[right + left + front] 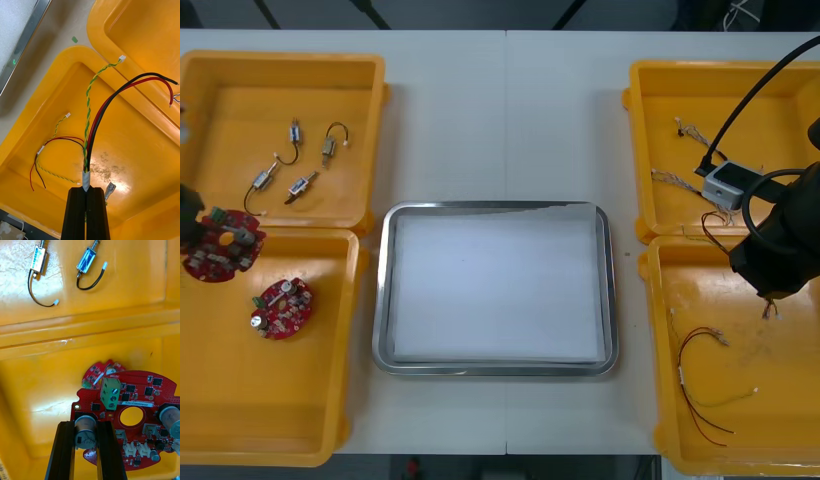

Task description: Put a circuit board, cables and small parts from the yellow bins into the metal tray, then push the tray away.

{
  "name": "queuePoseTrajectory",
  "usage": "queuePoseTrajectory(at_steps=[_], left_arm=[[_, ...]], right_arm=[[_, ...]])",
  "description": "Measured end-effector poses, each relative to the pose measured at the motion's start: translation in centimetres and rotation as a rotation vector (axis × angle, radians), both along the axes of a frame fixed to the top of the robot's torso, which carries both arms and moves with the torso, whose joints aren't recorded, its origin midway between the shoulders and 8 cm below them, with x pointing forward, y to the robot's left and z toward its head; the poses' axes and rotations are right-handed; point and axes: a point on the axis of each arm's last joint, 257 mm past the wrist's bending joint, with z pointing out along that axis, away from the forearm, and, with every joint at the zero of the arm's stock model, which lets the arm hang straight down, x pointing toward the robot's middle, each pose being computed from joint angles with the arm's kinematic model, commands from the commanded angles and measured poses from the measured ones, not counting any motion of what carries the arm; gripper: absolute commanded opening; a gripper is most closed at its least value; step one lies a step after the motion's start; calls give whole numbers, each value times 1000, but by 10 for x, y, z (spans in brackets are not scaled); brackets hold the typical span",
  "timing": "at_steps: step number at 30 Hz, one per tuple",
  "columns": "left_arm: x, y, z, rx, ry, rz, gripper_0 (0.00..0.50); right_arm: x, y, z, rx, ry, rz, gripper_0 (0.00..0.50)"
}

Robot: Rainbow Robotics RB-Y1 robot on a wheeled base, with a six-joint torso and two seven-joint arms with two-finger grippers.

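Left jaws: left edge of the front view, about mid-height, over the rim shared by the two left bins. Their black fingers [65, 450] are clamped on a silver cylindrical component at the edge of a round red circuit board [148, 420]. A second round red board [282, 307] lies on the floor of the lower-left yellow plastic bin [270, 420], just right of the held one. The upper-left yellow bin [220, 90] holds four small metal parts [263, 178] with black leads (two of them show past the rim in the left wrist view).

Right jaws: right edge of the front view, mid-height, over the lower-right yellow bin [780, 410]. The right fingers [77, 215] are nearly together, pinching the white-taped middle of a cable bundle [86, 180], a twisted yellow-green pair plus red and black wires, which rises away from the fingers. A loose red, black and yellow cable [695, 370] lies on that bin's floor. The upper-right yellow bin [660, 100] holds thin twisted cables [677, 181].

The rectangular metal tray [383, 300], white inside, sits on the light desk [500, 120] at frame centre, between the left and right bins.
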Motion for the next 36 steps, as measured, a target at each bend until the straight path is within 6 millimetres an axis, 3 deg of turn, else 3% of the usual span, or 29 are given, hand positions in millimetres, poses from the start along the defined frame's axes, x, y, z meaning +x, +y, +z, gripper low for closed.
queuePoseTrajectory(at_steps=[4,9,15,22,27,36], left_arm=[[15,-21,-11,-65,-5,223,0],[29,-62,-20,-218,-9,473,0],[32,-89,-20,-206,0,338,0],[20,-119,-20,-197,4,224,0],[11,-144,-25,-217,-20,234,0],[-2,-180,-50,-238,-15,309,0]], right_arm=[[0,0,0,0,0,0,0],[0,0,0,0,0,-1,0],[0,0,0,0,0,-1,0],[0,0,0,-1,0,-1,0],[0,0,0,-1,0,-1,0],[0,-1,0,-1,0,-1,0]])
